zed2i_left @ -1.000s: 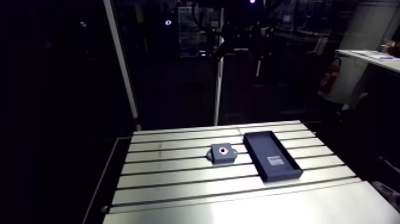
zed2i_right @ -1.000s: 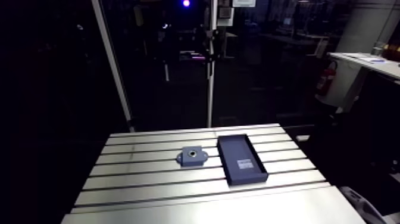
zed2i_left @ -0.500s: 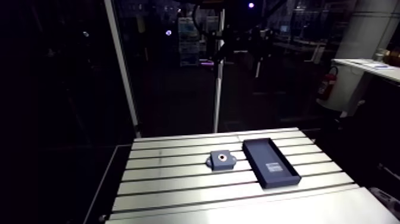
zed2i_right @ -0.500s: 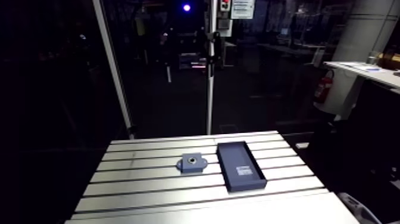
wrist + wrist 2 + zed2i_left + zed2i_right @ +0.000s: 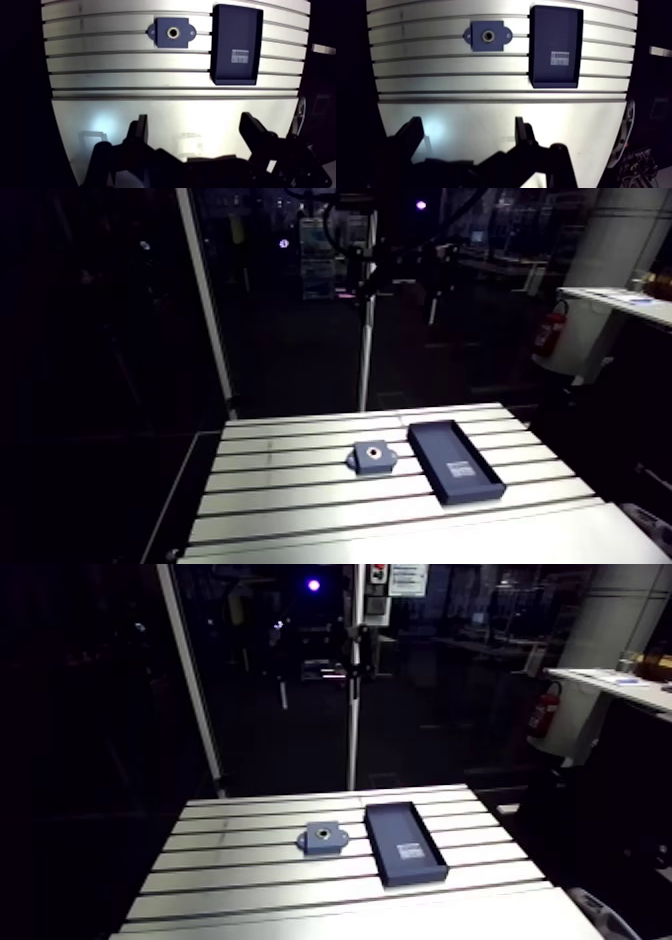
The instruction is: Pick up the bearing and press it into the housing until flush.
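Wrist view: gripper [image 5: 195,125] is held high over the tabletop's [image 5: 125,107] near edge, fingers [image 5: 139,131] spread wide, housing [image 5: 172,32] well ahead.

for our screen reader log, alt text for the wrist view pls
The open end effector hangs empty above a slotted aluminium table; ahead of it lie a blue housing with a round bore and, beside it, a dark tray.
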Controlling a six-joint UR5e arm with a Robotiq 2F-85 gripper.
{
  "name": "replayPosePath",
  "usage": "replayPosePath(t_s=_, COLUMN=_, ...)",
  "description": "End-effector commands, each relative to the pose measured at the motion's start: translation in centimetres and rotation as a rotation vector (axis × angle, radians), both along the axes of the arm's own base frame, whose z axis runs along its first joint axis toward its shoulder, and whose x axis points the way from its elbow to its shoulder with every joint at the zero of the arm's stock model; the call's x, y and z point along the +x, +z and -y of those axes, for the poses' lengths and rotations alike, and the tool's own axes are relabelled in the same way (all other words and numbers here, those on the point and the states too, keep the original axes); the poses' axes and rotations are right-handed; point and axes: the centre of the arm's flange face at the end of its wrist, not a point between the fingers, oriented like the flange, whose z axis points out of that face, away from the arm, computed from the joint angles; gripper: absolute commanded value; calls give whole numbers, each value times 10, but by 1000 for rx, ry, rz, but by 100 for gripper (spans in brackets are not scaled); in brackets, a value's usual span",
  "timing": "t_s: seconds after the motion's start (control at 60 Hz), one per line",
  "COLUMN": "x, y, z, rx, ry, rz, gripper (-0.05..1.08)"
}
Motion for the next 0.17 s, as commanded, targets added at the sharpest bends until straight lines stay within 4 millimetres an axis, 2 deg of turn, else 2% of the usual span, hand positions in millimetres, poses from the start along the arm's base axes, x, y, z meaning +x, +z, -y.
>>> replayPosePath(t_s=0.017, x=0, y=-4, z=1, rx=-2, ry=1, rz=8, gripper=1)
replayPosePath(t_s=0.167, x=0, y=-4, z=1, rx=-3, ry=1, rz=8, gripper=1)
